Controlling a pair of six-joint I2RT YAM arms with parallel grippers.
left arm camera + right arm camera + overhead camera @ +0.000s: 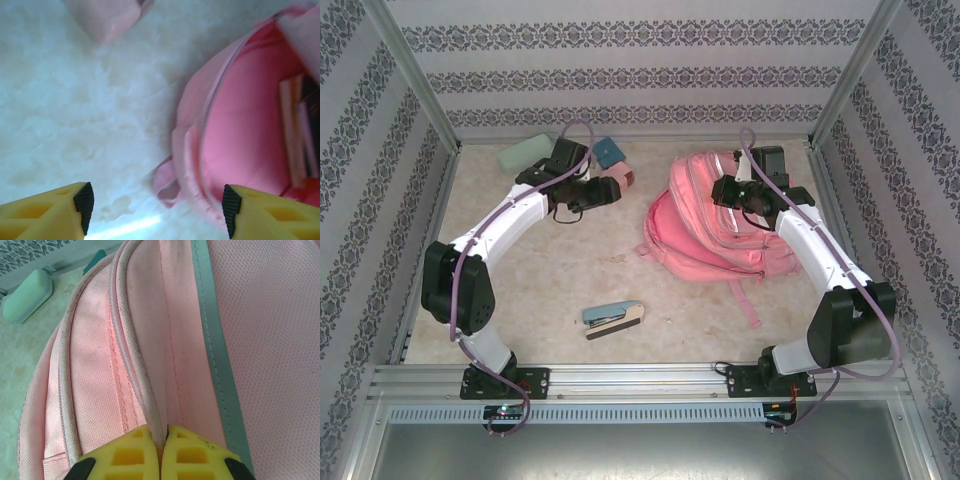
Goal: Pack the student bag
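Observation:
The student bag, a large pink backpack, lies right of the table's middle with its top toward the back wall. My right gripper is over that top end, and its yellow fingers are shut on a raised fold of pink bag fabric beside a pale trim stripe. My left gripper hangs open and empty just left of the bag. In the left wrist view the gripper is above the tabletop and the bag's handle loop, and the gaping mouth shows books inside.
A small pink box sits right by the left gripper. A teal item and a mint green case lie at the back left. Near the front centre lies a stapler. Metal frame rails and patterned walls enclose the table.

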